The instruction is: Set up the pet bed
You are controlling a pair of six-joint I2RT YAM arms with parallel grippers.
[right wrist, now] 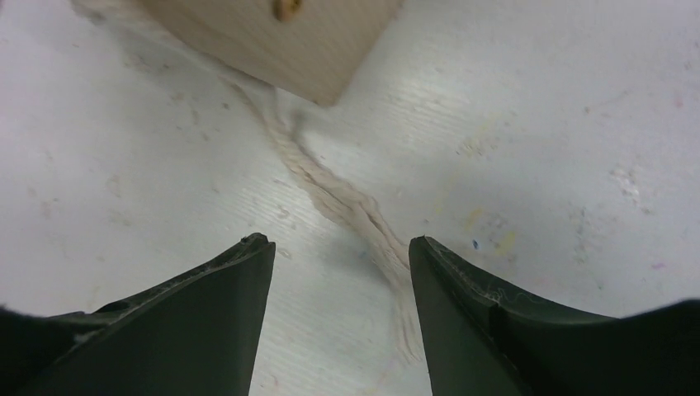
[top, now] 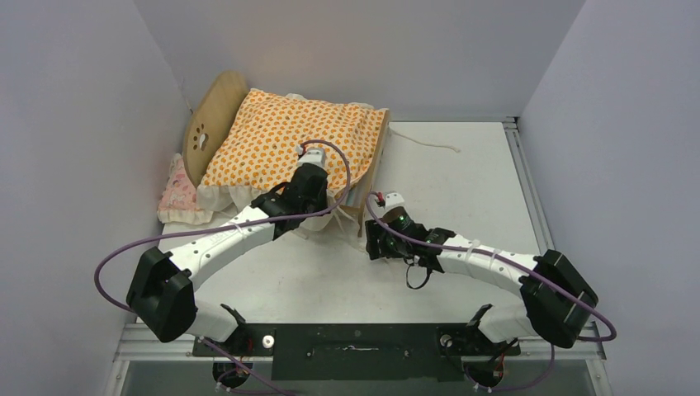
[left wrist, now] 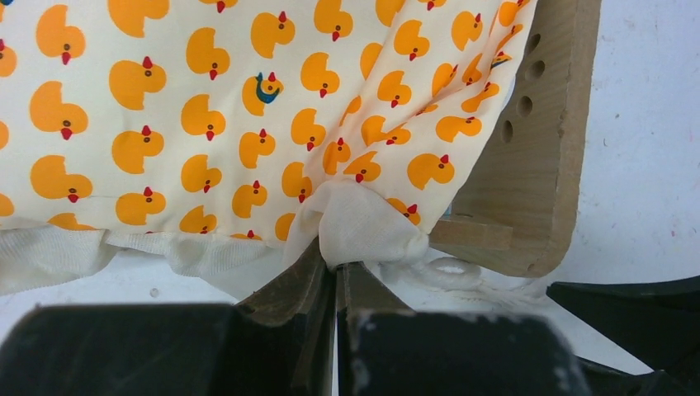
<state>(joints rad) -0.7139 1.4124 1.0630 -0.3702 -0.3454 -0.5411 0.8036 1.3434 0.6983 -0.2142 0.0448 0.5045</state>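
Note:
The pet bed has a rounded plywood headboard (top: 213, 120) with a paw cutout at the back left and a low footboard (top: 373, 169). The orange duck-patterned mattress cushion (top: 289, 140) lies on it and hides the striped base. My left gripper (top: 330, 196) is shut on the cushion's white ruffle (left wrist: 363, 235) at its near corner, beside the footboard (left wrist: 536, 157); in the left wrist view the gripper (left wrist: 337, 266) has its jaws closed together. My right gripper (top: 373, 239) is open and empty, low over the table just short of the footboard's corner (right wrist: 281, 37); it also shows in the right wrist view (right wrist: 340, 247).
A small pink frilled pillow (top: 177, 196) lies on the table left of the bed, under the headboard. A white cord (right wrist: 338, 198) trails from the footboard between my right fingers. Another cord (top: 429, 142) lies at the back right. Grey walls close in both sides.

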